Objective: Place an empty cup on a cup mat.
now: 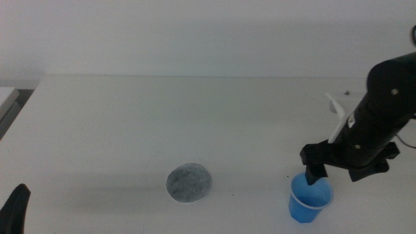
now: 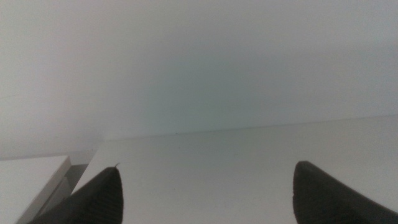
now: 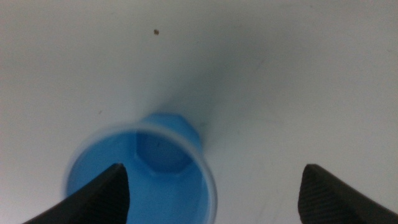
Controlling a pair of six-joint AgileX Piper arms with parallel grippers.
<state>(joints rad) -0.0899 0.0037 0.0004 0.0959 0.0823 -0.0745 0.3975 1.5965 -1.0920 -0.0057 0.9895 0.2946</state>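
The blue cup (image 1: 309,200) stands upright and empty on the white table at the front right. It also shows in the right wrist view (image 3: 149,177), blue inside with a pale rim. My right gripper (image 1: 316,175) is open right over it. In the right wrist view the right gripper (image 3: 212,169) has one jaw over the cup's mouth and the other far outside, with the cup's near wall between them. The grey round cup mat (image 1: 188,182) lies flat to the cup's left, bare. My left gripper (image 1: 16,208) waits at the front left corner, open (image 2: 208,167).
The white table (image 1: 195,117) ends at a pale wall behind. At the far left edge a lower grey surface (image 1: 8,101) adjoins it. A small dark speck (image 1: 348,92) lies at the front right, also in the right wrist view (image 3: 156,31).
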